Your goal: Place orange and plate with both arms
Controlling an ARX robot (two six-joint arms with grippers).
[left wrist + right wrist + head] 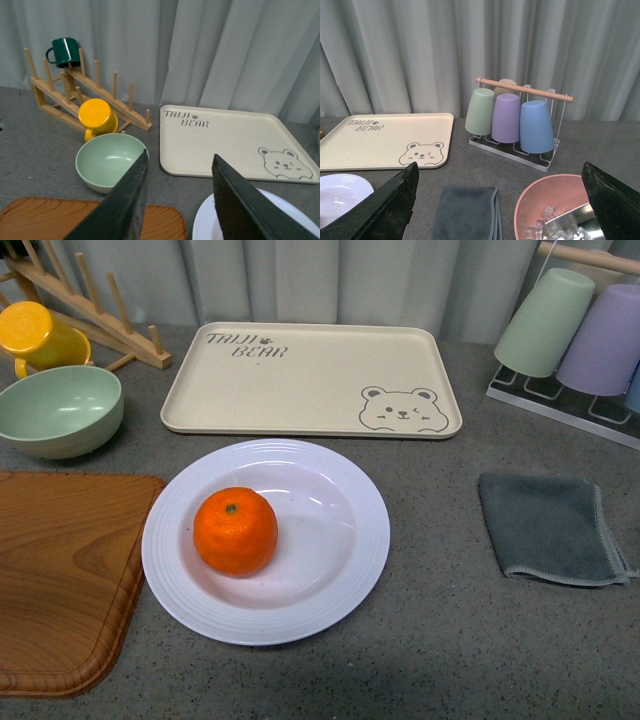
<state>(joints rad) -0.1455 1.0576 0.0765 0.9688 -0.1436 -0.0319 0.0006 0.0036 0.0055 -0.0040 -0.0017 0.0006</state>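
Orange [235, 530] in plate [335, 570], left of centre (pink bowl [547, 197] holds clear cubes). Left gripper [180, 159] jaws moderately apart; right gripper [500, 170] spread wide.

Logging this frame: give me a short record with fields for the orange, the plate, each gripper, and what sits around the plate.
orange: the orange rests in the plate, left of its centre, stem dimple up
plate: the plate lies flat on the grey table, nearer the robot than the bear tray
left gripper: left gripper open, holding nothing
right gripper: right gripper open, holding nothing
neighbours: wooden board to the plate's left, grey cloth to its right, green bowl back left
arms in front view: none
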